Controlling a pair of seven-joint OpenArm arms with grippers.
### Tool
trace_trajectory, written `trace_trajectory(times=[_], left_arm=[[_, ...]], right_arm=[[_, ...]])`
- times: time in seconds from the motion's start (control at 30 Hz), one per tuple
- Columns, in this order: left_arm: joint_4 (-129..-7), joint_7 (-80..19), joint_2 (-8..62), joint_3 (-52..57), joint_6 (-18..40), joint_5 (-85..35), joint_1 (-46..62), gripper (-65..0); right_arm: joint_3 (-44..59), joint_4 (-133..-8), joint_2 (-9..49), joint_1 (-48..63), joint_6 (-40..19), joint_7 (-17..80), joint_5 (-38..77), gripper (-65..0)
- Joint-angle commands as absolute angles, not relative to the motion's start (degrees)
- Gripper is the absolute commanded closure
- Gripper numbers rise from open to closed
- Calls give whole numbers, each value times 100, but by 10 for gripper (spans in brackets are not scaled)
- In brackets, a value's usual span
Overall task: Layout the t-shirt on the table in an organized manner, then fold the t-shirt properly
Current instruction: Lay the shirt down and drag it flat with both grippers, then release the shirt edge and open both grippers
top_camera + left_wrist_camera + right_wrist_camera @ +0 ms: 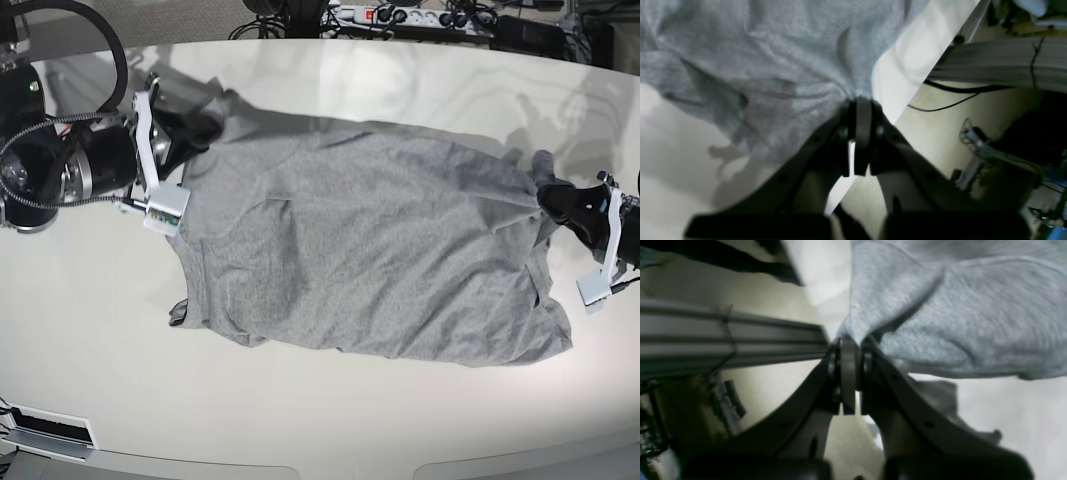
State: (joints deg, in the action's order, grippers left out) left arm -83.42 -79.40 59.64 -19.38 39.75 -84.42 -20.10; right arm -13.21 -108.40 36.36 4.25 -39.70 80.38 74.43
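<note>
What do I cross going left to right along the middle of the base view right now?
Right gripper, shut on the shirt's left end → t-shirt, spread across the table → left gripper, shut on the shirt's right end.

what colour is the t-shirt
Heather grey t-shirt, plain on the side facing up; clearest in the base view.

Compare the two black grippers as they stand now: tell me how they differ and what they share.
The left gripper pinches the heather-grey cotton t-shirt at the base view's right end; the right gripper pinches its far corner at that view's left. The left arm barely enters that view; the right arm reaches well over the glossy off-white table. Shared: both are shut on fabric, which is spread between them.
</note>
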Motion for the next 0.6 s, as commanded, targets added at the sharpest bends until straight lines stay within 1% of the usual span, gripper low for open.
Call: trace_trajectory(times=[0.0, 0.13, 0.33, 0.57], left_arm=[[-8390, -8000, 6195, -1844, 4000, -8500, -2040, 0], [-8390, -8000, 6309, -1844, 4000, -8500, -1739, 0], [-8390, -8000, 6434, -1844, 4000, -8438, -913, 0], [-8390, -8000, 6615, -1841, 4000, -8298, -108, 0]], right_arm=[[-1275, -10925, 3789, 469, -4000, 8000, 7518, 0], [-1275, -10925, 3844, 956, -4000, 8000, 7522, 0], [-1275, -10925, 3826, 1581, -4000, 8000, 7498, 0], [-1275, -10925, 3826, 2029, -4000, 8000, 7502, 0]])
